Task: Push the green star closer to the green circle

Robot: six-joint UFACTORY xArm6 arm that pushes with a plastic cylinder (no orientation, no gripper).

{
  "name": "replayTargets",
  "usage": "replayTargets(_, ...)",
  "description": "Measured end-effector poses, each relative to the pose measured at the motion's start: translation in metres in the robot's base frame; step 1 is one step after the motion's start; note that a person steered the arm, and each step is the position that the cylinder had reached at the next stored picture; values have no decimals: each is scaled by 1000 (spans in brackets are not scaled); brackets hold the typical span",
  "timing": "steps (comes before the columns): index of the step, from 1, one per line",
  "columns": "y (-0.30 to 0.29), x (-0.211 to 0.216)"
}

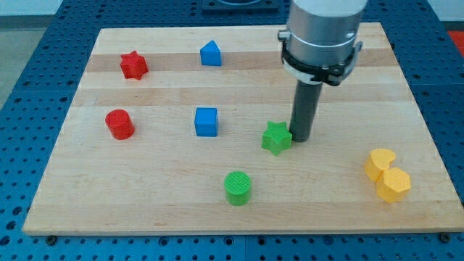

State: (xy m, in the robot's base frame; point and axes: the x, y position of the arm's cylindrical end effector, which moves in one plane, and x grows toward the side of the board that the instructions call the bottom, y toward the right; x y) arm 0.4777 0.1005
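The green star (pixel 275 138) lies on the wooden board (pixel 145 196), a little right of centre. The green circle (pixel 237 188) sits below it and slightly to the view's left, near the board's bottom edge. My tip (pixel 301 138) rests on the board at the star's right side, touching or almost touching it. The rod rises from there to the grey arm body at the view's top.
A blue cube (pixel 206 121) is left of the star. A blue triangular block (pixel 210 54) and a red star (pixel 133 65) lie near the top. A red cylinder (pixel 119 124) is at the left. Two yellow blocks (pixel 380 164) (pixel 394 184) sit at the lower right.
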Motion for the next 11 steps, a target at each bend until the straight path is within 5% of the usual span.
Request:
replayTargets(1,22,-41)
replayTargets(3,-6,-47)
replayTargets(9,-63,37)
replayTargets(11,-29,34)
